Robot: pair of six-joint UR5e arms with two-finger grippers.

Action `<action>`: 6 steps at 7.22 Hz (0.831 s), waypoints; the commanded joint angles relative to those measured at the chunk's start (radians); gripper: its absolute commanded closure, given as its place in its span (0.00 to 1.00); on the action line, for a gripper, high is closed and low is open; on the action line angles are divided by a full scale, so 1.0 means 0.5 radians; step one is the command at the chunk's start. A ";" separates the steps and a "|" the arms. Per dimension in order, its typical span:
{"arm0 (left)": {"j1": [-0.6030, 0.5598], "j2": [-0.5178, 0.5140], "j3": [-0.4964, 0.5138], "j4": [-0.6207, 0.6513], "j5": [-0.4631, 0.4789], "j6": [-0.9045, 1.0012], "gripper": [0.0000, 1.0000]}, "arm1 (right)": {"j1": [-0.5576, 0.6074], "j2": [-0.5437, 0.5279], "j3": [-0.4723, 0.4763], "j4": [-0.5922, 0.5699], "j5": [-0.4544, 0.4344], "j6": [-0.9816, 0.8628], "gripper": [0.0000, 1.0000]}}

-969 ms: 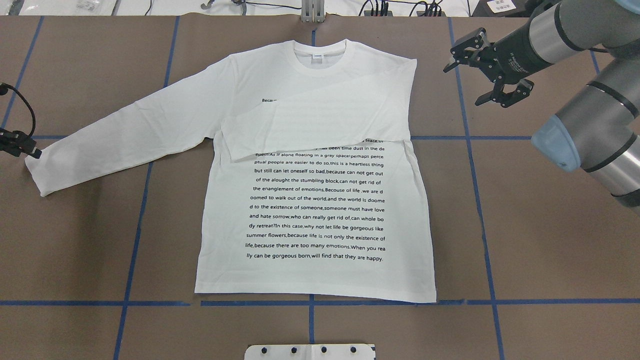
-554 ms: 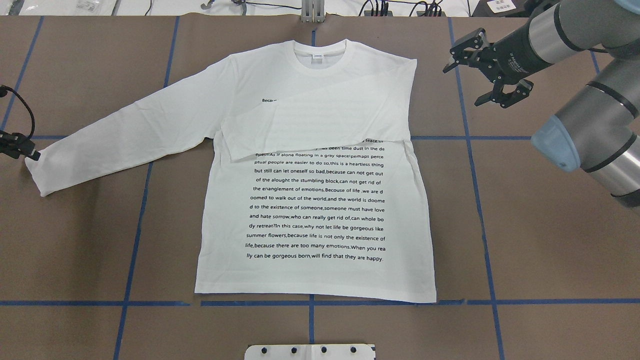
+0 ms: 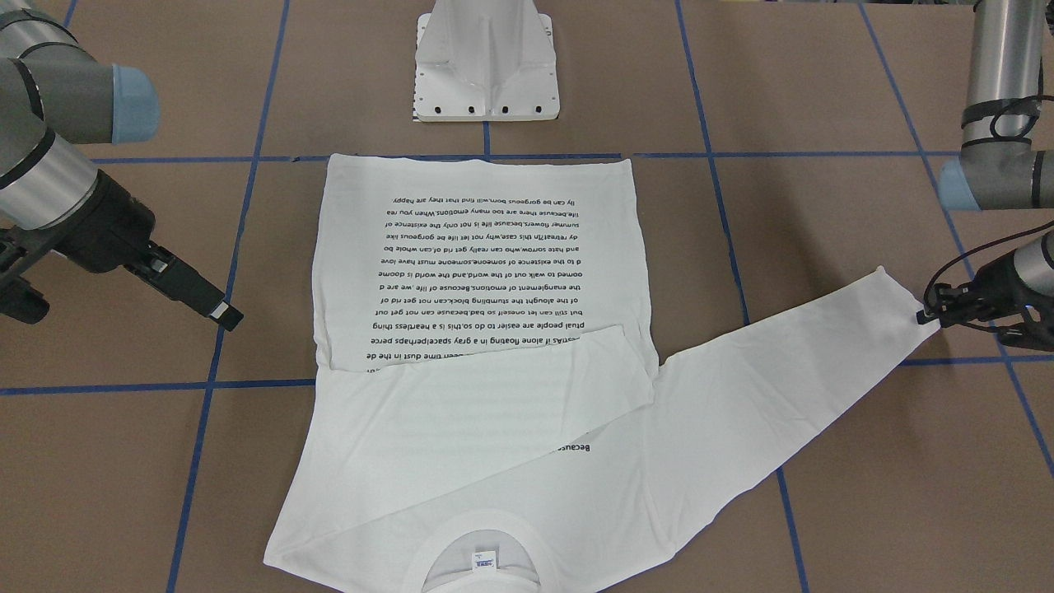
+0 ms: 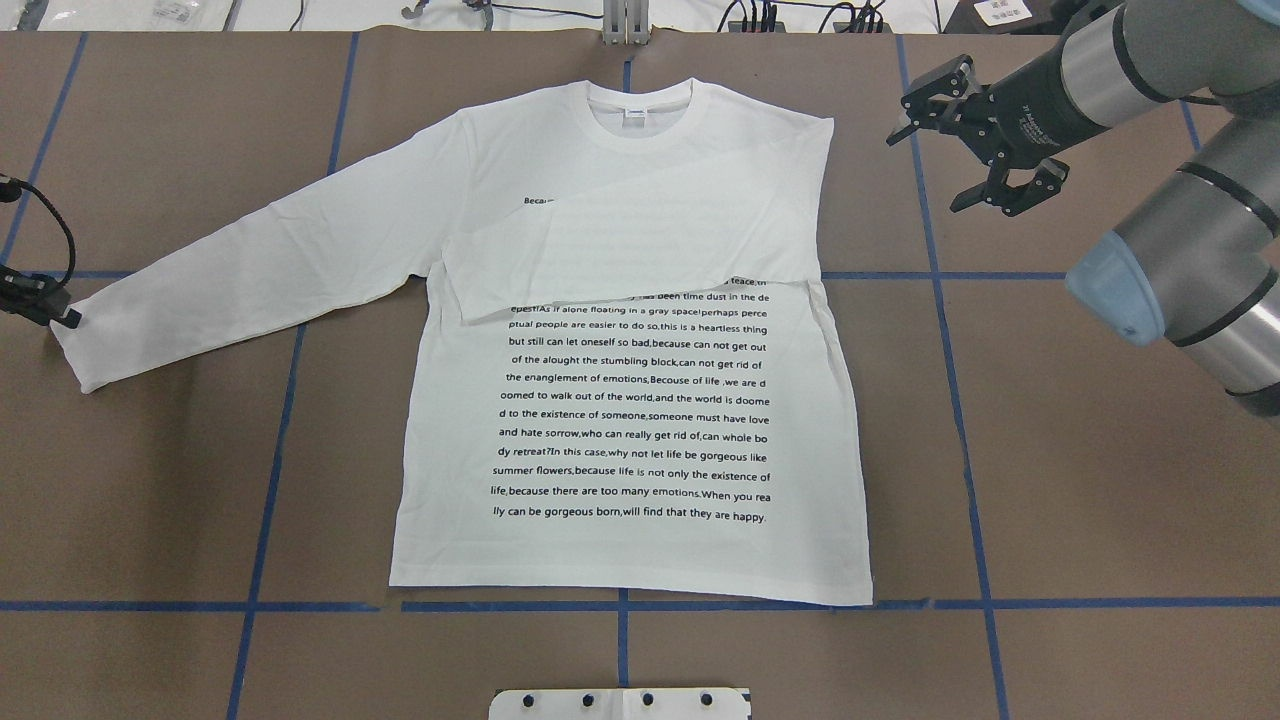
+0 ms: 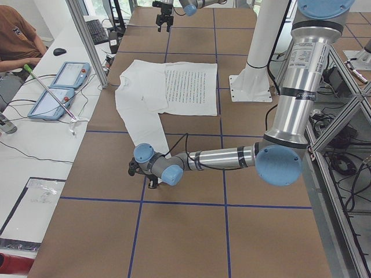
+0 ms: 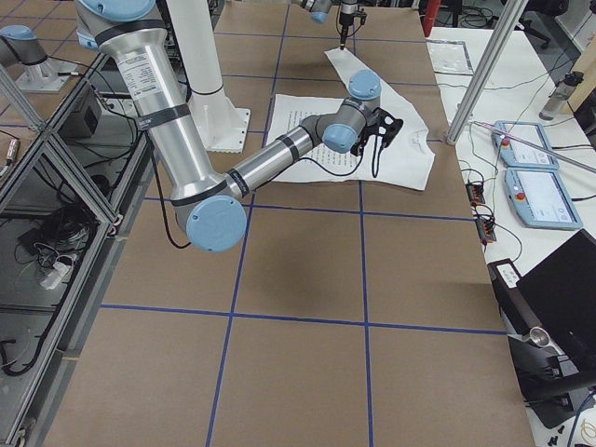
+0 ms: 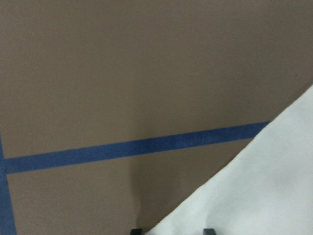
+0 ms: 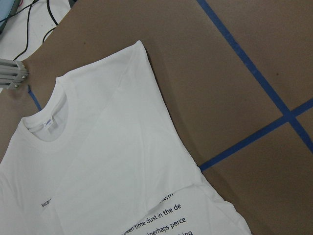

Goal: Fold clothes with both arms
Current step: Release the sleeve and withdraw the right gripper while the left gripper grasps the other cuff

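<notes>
t-shirt [image 4: 630, 400] lies on the table [image 4: 1050, 450], print up, one sleeve folded across its chest. left fingers [image 4: 45, 308] sit spread at the outstretched sleeve's cuff; right fingers [image 4: 1005, 190] hang released beside the folded shoulder.

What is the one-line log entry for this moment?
left tool: open at cuff | right tool: open, off T-shirt | one sleeve folded
</notes>
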 commanded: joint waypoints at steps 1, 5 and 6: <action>0.000 -0.021 -0.020 0.013 -0.002 0.006 1.00 | 0.000 -0.005 0.002 0.000 -0.004 0.000 0.01; 0.000 -0.018 -0.317 0.019 -0.151 -0.131 1.00 | 0.003 -0.021 -0.020 0.003 0.014 -0.003 0.01; 0.009 -0.073 -0.457 0.013 -0.198 -0.366 1.00 | 0.009 -0.060 -0.023 0.009 0.014 -0.070 0.01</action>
